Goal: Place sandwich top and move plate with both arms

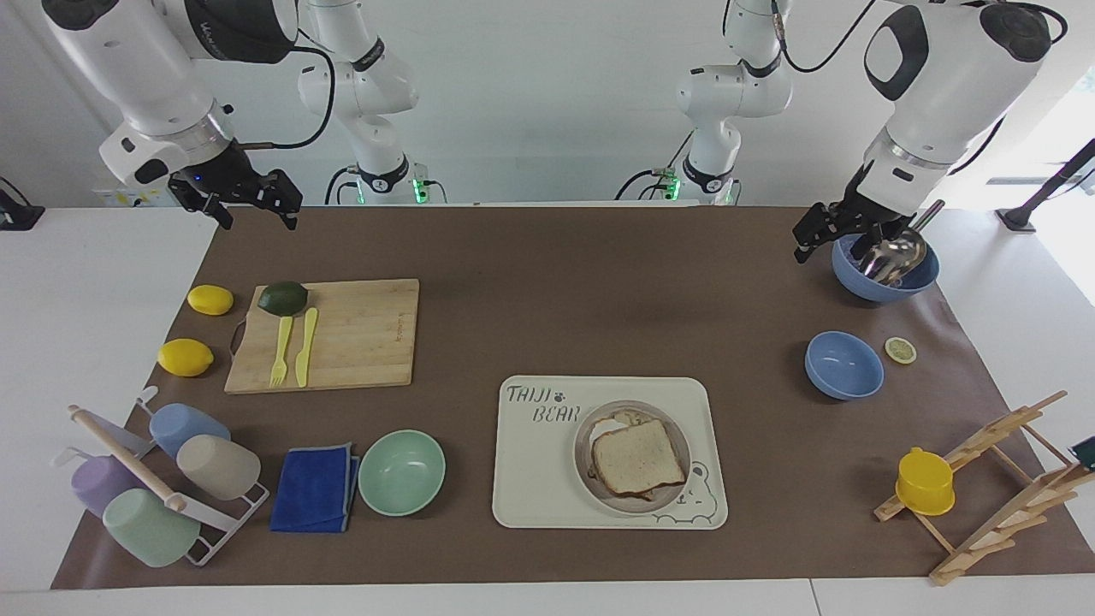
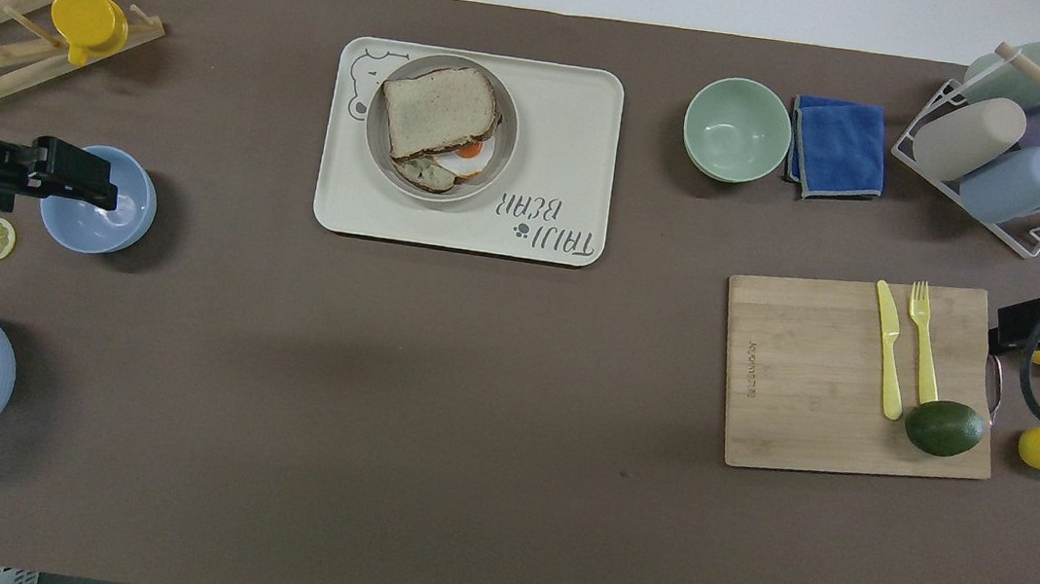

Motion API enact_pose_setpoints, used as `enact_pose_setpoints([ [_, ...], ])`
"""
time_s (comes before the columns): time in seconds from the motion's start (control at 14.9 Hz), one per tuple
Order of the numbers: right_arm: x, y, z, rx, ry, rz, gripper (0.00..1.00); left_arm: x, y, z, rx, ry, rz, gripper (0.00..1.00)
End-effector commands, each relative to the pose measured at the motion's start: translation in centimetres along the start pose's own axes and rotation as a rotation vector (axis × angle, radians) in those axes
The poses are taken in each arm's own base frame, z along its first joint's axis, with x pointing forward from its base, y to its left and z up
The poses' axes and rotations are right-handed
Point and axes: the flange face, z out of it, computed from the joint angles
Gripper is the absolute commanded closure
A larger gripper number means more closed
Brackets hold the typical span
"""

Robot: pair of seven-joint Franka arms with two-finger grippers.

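Presently, on the table:

- Brown mat: covers the table top; everything below stands on it.
- Left arm: raised, empty; the left gripper hangs over the mat near the small blue bowl, fingers spread apart.
- Right arm: waits at its own end; the right gripper hangs over the mat near the cutting board, fingers apart, holding nothing.
- Cutting board: wooden, toward the right arm's end; bears an avocado and a yellow fork and knife side by side.
- Tray: cream, bear-printed, mid-table, farther from the robots than the board.
- Cup rack: white wire, holding four pastel cups, at the right arm's end.
- Wooden drying rack: at the left arm's end, carrying a yellow cup.
- Plate: on the tray, at the end toward the left arm.
- Mint green bowl: just beside the tray; a folded blue cloth touches it.
- Small blue bowl: empty, with a lemon slice near it.
- Sandwich top: lies on the plate over the egg slice, shifted so that the egg shows at one edge.
- Two lemons: next to the board.
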Motion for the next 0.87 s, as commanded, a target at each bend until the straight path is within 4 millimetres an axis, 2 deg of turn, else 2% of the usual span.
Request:
enact_pose_setpoints([
  [0.0, -0.5, 0.0, -0.2, 0.024, 0.004, -0.029, 0.0, -1.4, 0.1, 0.9, 0.024, 0.0, 0.028, 0.0],
  [0.2, -0.5, 0.0, -0.2, 0.024, 0.004, -0.027, 0.0, -1.4, 0.6, 0.7, 0.129, 0.001, 0.082, 0.0],
  [0.4, -0.7, -0.2, -0.3, 0.024, -0.005, -0.029, 0.0, -0.8, 0.6, -1.1, 0.124, 0.006, 0.076, 0.0],
  [0.8, -0.7, 0.0, -0.2, 0.024, -0.002, -0.027, 0.0, -0.9, 0.4, -1.0, 0.073, 0.007, 0.052, 0.0],
])
